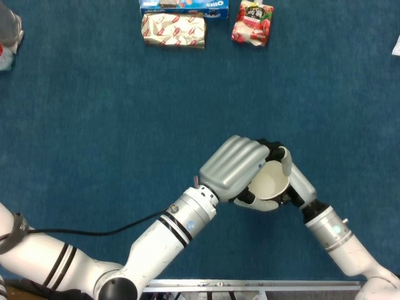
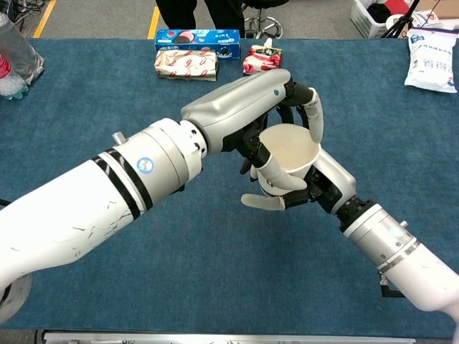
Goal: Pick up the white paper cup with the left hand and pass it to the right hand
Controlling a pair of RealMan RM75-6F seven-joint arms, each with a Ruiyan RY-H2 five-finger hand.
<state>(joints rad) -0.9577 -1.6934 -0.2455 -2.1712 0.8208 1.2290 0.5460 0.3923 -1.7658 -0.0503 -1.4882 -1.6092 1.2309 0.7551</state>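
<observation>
2 hands grip white paper cup point(image 2: 289, 147): left hand point(image 2: 240, 115) & right hand point(image 2: 315, 179), above table.

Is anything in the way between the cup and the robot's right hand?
No, nothing visible is in the way. The white paper cup already sits in the right hand, whose fingers wrap around it. The left hand is on the cup's other side, close against it. The snack packs lie far back on the table.

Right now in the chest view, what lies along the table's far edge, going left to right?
Plastic bottle → patterned snack pack → red snack pouch → white bag.
</observation>
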